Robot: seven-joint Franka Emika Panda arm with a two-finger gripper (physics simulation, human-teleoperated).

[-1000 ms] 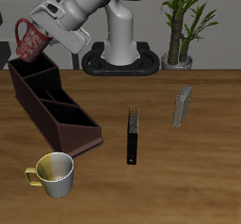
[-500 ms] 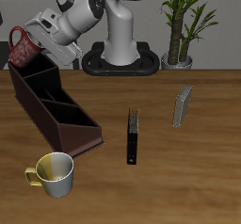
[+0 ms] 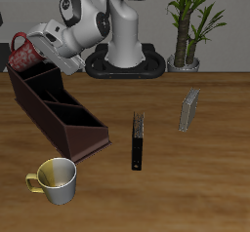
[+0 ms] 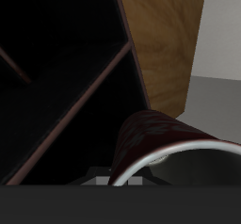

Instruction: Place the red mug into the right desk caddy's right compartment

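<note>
The red mug, dark red with pale speckles, hangs tilted in my gripper, which is shut on it. It touches the rim at the far back end of the right desk caddy, a long dark maroon box with inner dividers. The squarish end section lies directly beneath the mug. In the wrist view the mug's red wall and white rim show close up, with the caddy's dark interior and dividers below.
A pale yellow-cream mug stands near the table's front edge by the caddy's near end. A black book stands mid-table and a grey one farther across. A potted plant stands at the back beside the robot base.
My gripper has carried the red mug slightly downward and toward the table's edge, bringing it against the rim of the caddy's far end section. The arm has folded lower.
</note>
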